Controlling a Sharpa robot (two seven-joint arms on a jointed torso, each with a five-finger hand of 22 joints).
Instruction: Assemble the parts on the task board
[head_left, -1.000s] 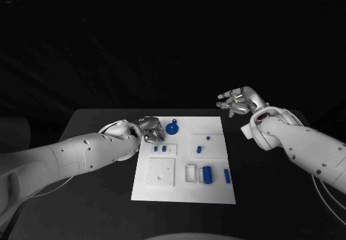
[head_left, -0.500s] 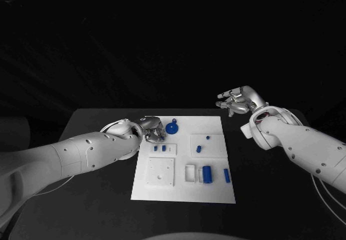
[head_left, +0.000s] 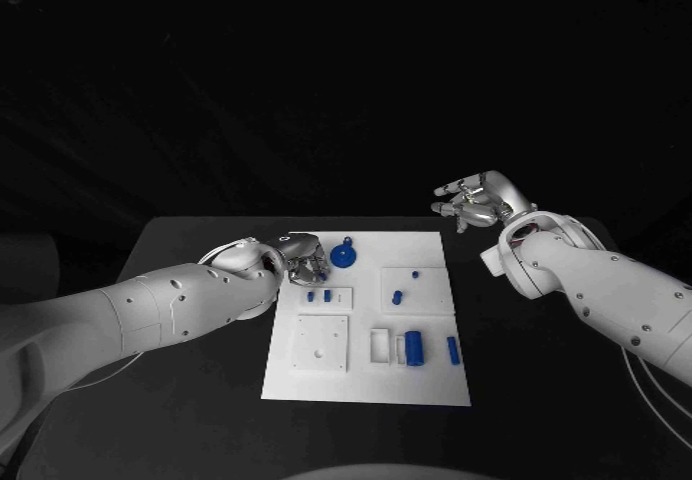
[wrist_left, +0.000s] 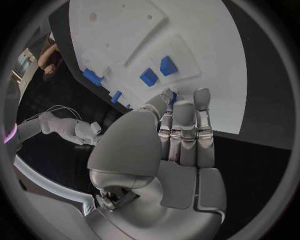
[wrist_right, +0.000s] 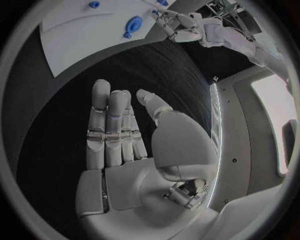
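Left hand holding a small blue part, right hand empty: left hand (wrist_left: 181, 150) fingers together over the task board (wrist_left: 206, 60) edge, right hand (wrist_right: 125, 150) fingers seemingly loosely apart.

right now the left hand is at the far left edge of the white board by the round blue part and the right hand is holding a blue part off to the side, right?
Not quite: the right hand holds nothing; the right wrist view shows its fingers straight and its palm bare. The rest stands: in the head view the left hand is at the far left edge of the task board, beside the round blue part.

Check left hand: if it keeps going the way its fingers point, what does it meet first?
Probably the small white plate with the two blue blocks; the left hand sits just beside it, fingers toward it. Depth unclear.
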